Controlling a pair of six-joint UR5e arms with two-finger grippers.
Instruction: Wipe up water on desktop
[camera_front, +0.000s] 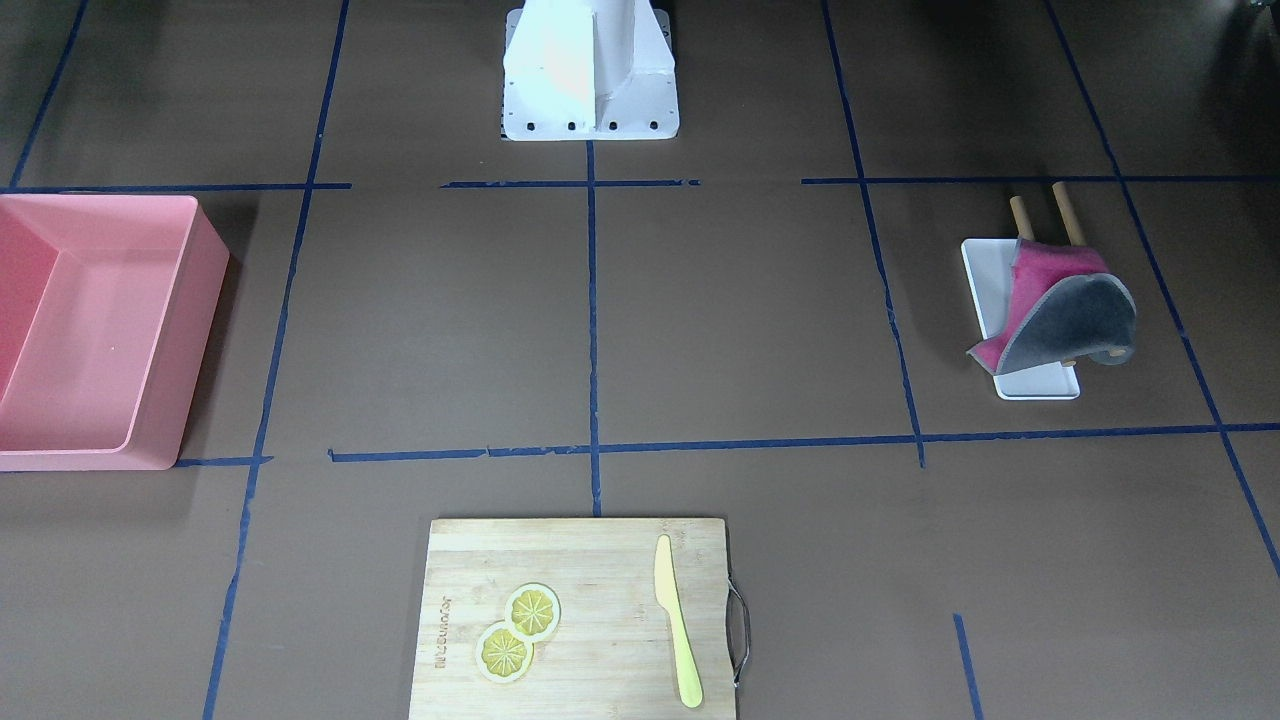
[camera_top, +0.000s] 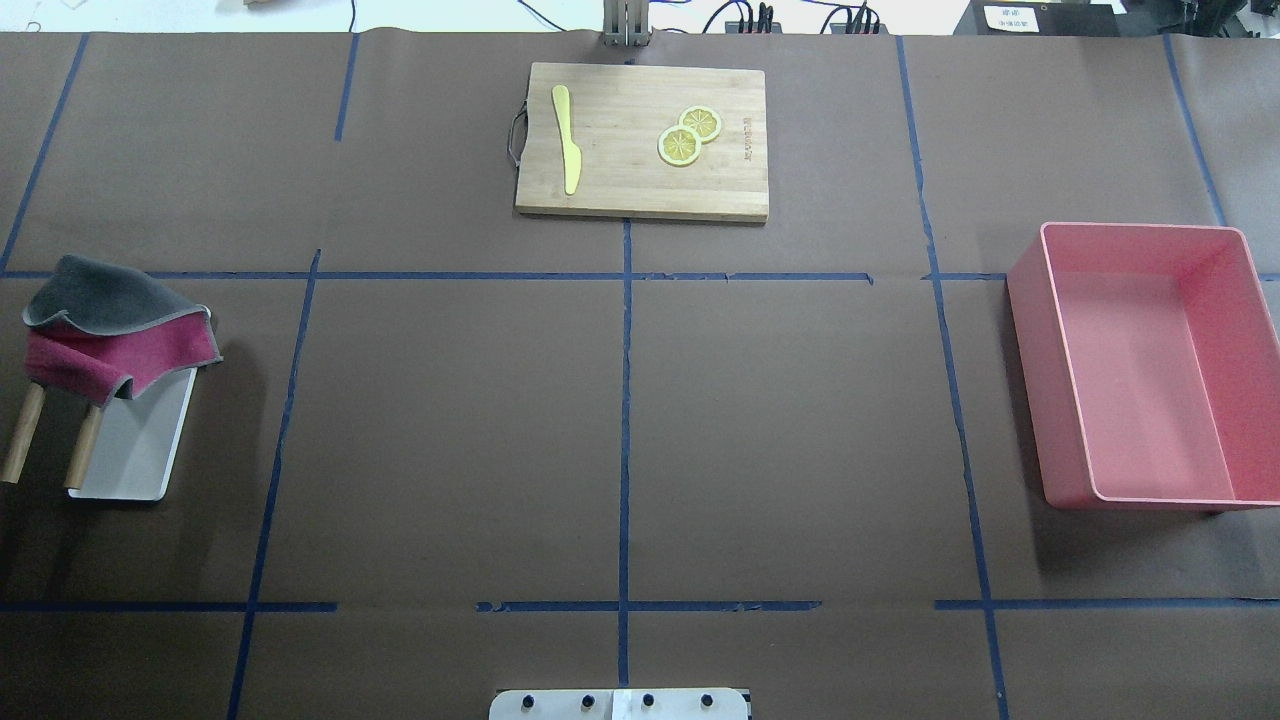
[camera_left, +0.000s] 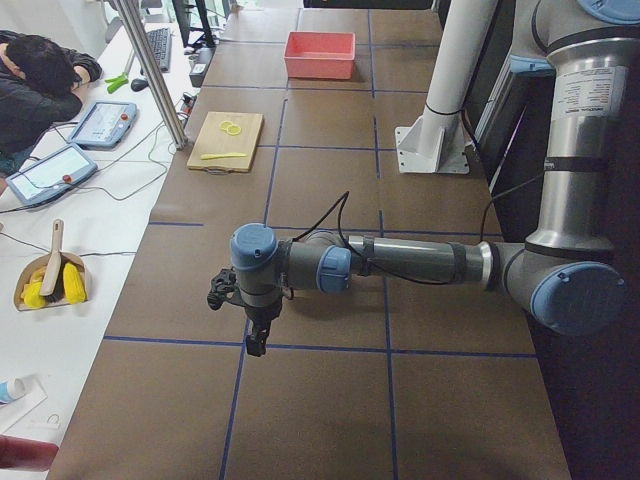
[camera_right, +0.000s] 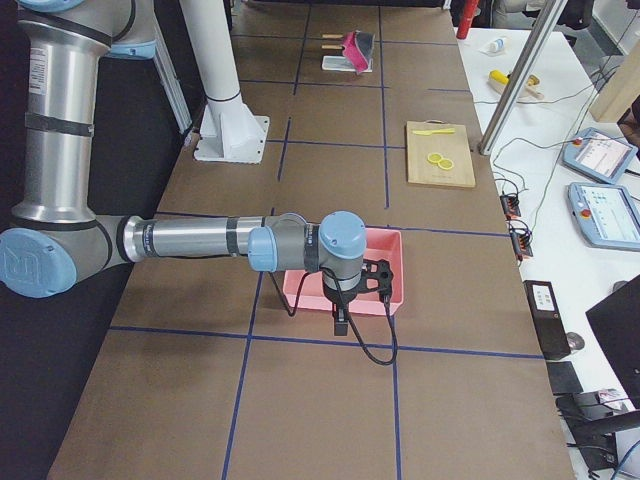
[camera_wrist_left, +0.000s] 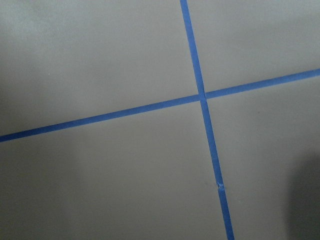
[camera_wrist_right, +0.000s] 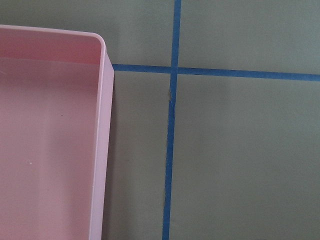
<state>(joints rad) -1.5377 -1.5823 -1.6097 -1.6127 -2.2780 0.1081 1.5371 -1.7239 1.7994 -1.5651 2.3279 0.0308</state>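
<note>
My flat brown desktop (camera_top: 450, 430), crossed by thin blue tape lines (camera_top: 625, 400), lay all around the light bamboo cutting board (camera_top: 620, 185). Wide open room ran from the board toward me. Left of the board a red-and-grey cloth (camera_top: 110, 320) hung over a small white tray (camera_top: 135, 450); right sat a pink plastic tub (camera_top: 1140, 228). I couldn't tell if my left gripper (camera_left: 256, 342) or right gripper (camera_right: 341, 322) was squeezed.
</note>
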